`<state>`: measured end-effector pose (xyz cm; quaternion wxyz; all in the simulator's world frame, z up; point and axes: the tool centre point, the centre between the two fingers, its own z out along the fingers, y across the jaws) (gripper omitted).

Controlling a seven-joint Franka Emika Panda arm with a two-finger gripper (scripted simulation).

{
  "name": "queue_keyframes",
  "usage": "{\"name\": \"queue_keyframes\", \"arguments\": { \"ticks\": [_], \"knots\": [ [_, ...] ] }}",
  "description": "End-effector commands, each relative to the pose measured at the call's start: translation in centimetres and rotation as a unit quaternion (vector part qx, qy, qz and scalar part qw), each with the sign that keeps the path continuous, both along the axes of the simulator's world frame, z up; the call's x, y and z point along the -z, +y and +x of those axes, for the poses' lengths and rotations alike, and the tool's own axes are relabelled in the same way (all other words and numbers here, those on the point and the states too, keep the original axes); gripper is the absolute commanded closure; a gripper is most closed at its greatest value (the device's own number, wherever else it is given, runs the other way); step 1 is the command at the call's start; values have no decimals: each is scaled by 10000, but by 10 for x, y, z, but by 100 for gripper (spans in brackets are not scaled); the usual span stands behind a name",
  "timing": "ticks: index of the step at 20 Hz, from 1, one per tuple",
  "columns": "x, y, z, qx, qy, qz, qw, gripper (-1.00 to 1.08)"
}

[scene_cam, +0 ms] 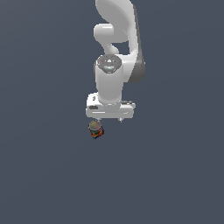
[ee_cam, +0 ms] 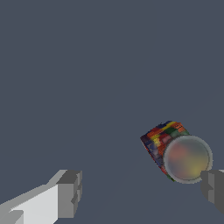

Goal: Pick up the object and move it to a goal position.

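1. A white robot arm point(scene_cam: 114, 52) reaches down from the top of the exterior view over a flat, dark grey-blue floor point(scene_cam: 43, 175).
2. At the end of the arm is the gripper point(scene_cam: 109, 119), a wide white bar with two short fingers poking out under it.
3. In the wrist view the gripper point(ee_cam: 142, 192) has its two grey fingers far apart, so it is wide open.
4. One finger point(ee_cam: 70, 192) is at one side of that picture and the other finger point(ee_cam: 214, 188) is at the far side, partly cut off by the edge.
5. Nothing is held between the fingers.
6. The little jar point(scene_cam: 95, 129) sits on the floor just under the gripper, toward the exterior view's left end of the bar.
7. In the wrist view the jar point(ee_cam: 164, 140) is close to the cut-off finger, and its lid point(ee_cam: 188, 158) looks like it touches or passes behind that finger; I cannot tell which.
8. The jar's side has small blocks of red, yellow, green and blue.
9. The lid is round, with a pale rim and a blurry orange and green middle.
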<state>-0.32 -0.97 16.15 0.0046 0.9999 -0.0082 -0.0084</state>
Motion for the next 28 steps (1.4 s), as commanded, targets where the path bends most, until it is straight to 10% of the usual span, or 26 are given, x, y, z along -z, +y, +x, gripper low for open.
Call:
{"name": "queue_keyframes", "arguments": {
  "ticks": [1, 28],
  "knots": [
    [0, 0, 0, 0, 0, 0, 10000, -92],
    [7, -29, -6, -806, 29, -68, 9967, -92]
  ]
}}
